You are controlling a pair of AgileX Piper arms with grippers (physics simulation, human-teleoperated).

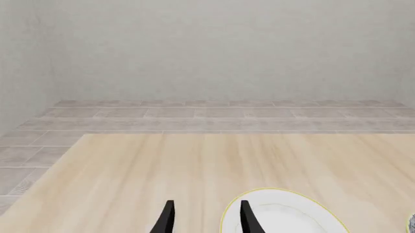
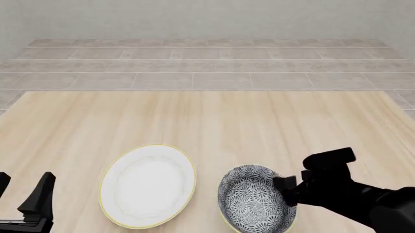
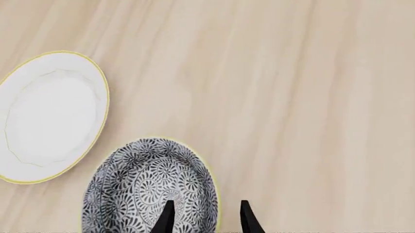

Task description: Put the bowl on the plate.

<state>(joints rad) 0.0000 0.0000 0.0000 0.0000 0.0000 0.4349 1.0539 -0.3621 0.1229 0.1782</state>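
Bowl [image 2: 254, 203] sat on the table [image 2: 214, 121] just right of the plate [image 2: 147, 185], not on it. The right arm reached in low from the right, its gripper [image 3: 204, 216] straddling the bowl's near-right rim (one finger inside, one outside); whether it pinched, I could not tell. The left gripper [image 1: 204, 218] hung released near the plate.

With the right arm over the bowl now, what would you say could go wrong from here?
The right end effector straddles only the bowl's thin right rim, one finger inside and one outside, so a shallow pinch may slip or tip the bowl on lifting. The plate lies close beside the bowl, so a low carry could knock it aside.
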